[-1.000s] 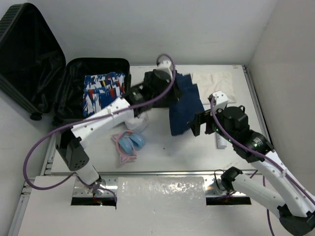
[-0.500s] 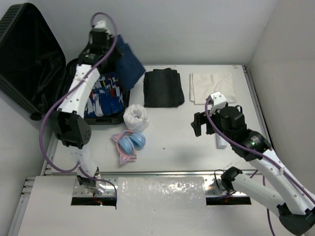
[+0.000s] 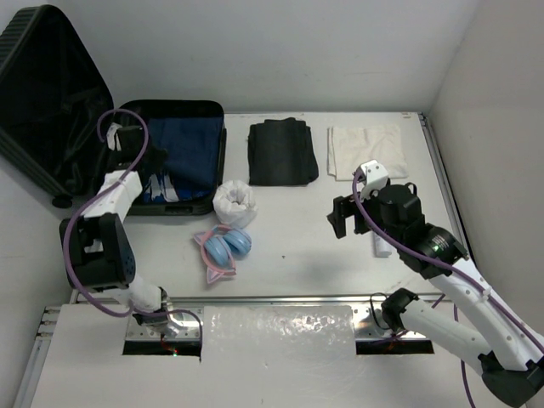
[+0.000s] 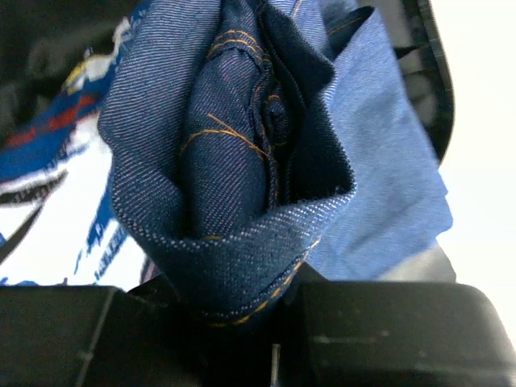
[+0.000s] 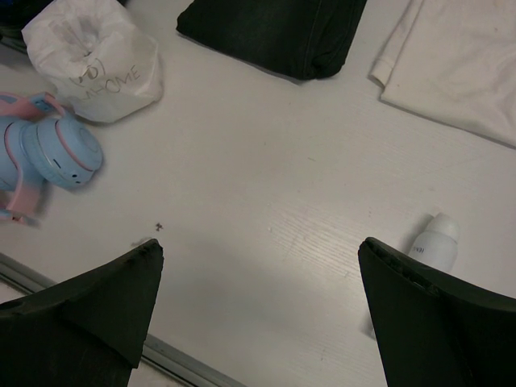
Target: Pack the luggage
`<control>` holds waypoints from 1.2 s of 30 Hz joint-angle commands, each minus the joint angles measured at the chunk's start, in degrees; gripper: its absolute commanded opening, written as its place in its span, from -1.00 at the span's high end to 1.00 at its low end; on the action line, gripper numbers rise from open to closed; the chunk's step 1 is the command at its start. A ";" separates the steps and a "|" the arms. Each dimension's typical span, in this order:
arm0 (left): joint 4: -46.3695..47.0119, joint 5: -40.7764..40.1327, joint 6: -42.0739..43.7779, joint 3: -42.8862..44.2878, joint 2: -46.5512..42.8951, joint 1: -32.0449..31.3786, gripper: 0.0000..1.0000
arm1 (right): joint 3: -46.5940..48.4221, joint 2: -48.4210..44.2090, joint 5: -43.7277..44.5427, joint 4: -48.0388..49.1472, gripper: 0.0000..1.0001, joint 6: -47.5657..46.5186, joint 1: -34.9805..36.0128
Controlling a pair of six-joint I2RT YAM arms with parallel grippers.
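The left claw point(image 4: 270, 322) has swung down from above the middle of the worktop and is now sitting inside its open half. It is clenching a bunched fold of the blue denim garment point(image 3: 191, 153), which is lying over the patterned cloth point(image 3: 161, 185) there. The luggage is lying open at the far left corner of the worktop point(image 3: 297, 246), its lid standing up. The right claw point(image 5: 260, 246) is hovering spread wide, well to the right of the luggage, gripping nothing.
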 commanded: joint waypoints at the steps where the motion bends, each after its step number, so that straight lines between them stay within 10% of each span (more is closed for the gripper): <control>1: 9.06 2.10 -6.31 -5.12 -5.86 0.10 1.00 | -0.23 -0.37 -1.02 2.60 -0.98 -0.46 -0.20; 13: 4.14 -2.12 -5.61 -16.11 -13.15 3.53 0.99 | -1.90 0.77 -3.12 4.44 -0.98 0.42 -0.12; 16: 2.75 -4.66 -5.35 -16.39 -13.95 3.88 0.54 | -1.91 1.47 -4.62 5.15 -0.98 0.94 -0.20; 19: 1.43 -4.32 -3.77 -14.82 -13.60 3.97 -0.81 | -1.91 2.00 -5.06 5.24 -0.98 0.68 -0.12; 20: -1.10 -4.32 -2.64 -14.02 -13.68 3.97 -0.92 | -1.99 1.91 -5.06 5.15 -0.98 0.60 -0.12; 30: -20.47 -22.07 5.27 0.47 -27.82 3.70 -0.99 | -1.03 4.72 -4.45 5.41 -0.98 -0.28 -0.20; 36: -3.86 -2.67 11.87 -0.84 -28.64 1.96 -0.98 | -0.85 8.32 -4.36 8.05 -0.98 -0.37 -0.20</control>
